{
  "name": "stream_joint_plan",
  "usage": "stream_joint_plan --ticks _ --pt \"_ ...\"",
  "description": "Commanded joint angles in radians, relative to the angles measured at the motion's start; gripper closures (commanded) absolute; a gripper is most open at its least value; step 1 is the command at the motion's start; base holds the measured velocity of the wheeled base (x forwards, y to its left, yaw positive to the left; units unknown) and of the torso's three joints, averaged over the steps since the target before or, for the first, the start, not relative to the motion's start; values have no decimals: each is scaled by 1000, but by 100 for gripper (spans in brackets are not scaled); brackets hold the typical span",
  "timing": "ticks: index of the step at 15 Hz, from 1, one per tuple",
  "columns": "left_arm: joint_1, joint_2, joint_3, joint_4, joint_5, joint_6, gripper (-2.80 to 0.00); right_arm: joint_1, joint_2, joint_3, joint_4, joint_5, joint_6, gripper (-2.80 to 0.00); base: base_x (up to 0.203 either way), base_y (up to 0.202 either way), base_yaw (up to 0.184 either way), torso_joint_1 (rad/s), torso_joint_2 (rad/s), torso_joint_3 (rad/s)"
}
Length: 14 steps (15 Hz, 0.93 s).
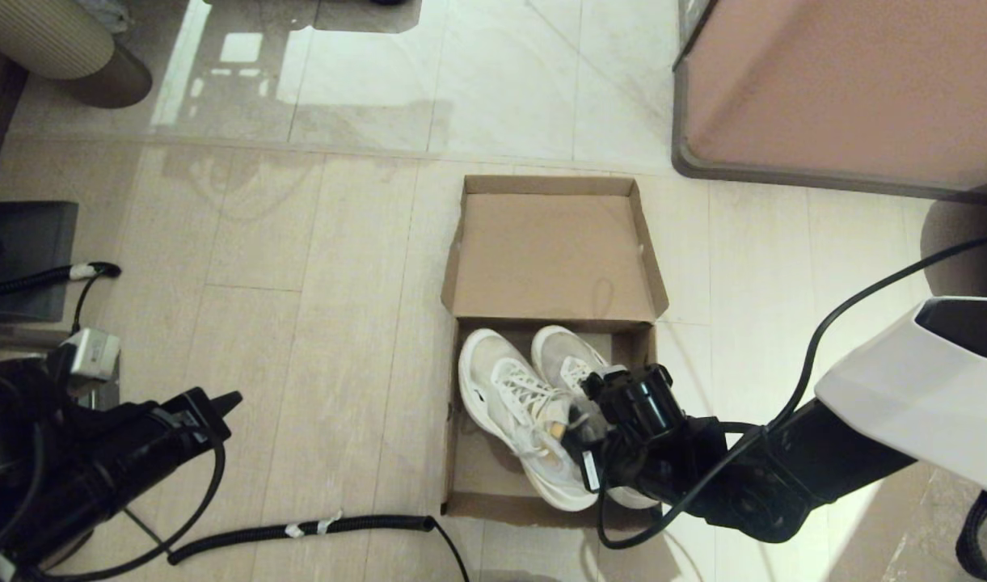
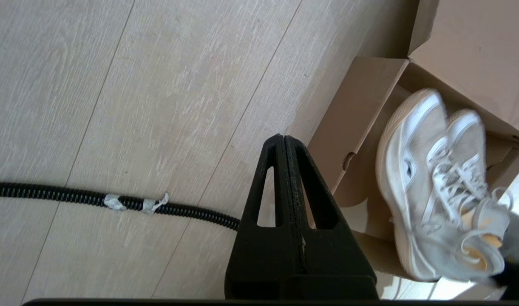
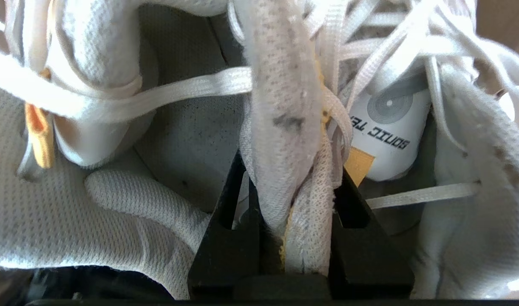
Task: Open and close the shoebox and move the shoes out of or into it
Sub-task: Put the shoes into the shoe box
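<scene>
The brown cardboard shoebox (image 1: 451,453) stands on the floor with its lid (image 1: 550,250) flipped back flat on the far side. Both white mesh shoes (image 1: 509,396) are side by side over the box, toes toward the lid, heels overlapping the near wall. My right gripper (image 1: 578,424) is shut on the two inner collars pressed together, and the right wrist view shows that fabric pinched at the gripper (image 3: 289,170). My left gripper (image 1: 226,402) is parked low at the left, shut and empty. From the left gripper (image 2: 283,137), the shoes (image 2: 429,191) and shoebox (image 2: 361,110) show alongside.
A large pinkish-brown cabinet with a grey rim (image 1: 824,89) stands at the back right. A black corrugated cable (image 1: 299,529) lies on the floor left of the box. A dark flat object (image 1: 24,250) sits at the far left.
</scene>
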Motion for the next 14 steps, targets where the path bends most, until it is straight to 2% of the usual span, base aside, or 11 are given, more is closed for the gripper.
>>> stream_joint_plan --ticks 1,7,8,14 --pt "0 17 -2 -5 -1 -2 0 -11 21 -2 -4 -1 4 0 0 0 0 0 0 0" --pt "0 22 -1 -5 0 -2 0 -15 59 -56 -5 -3 5 0 0 0 0 0 0 0" --pt "0 24 -3 -5 0 -2 0 -17 66 -74 -5 -4 5 -280 0 0 0 0 0 0" --pt "0 27 -1 -5 0 -2 0 -17 77 -101 -6 -11 24 -280 0 0 0 0 0 0"
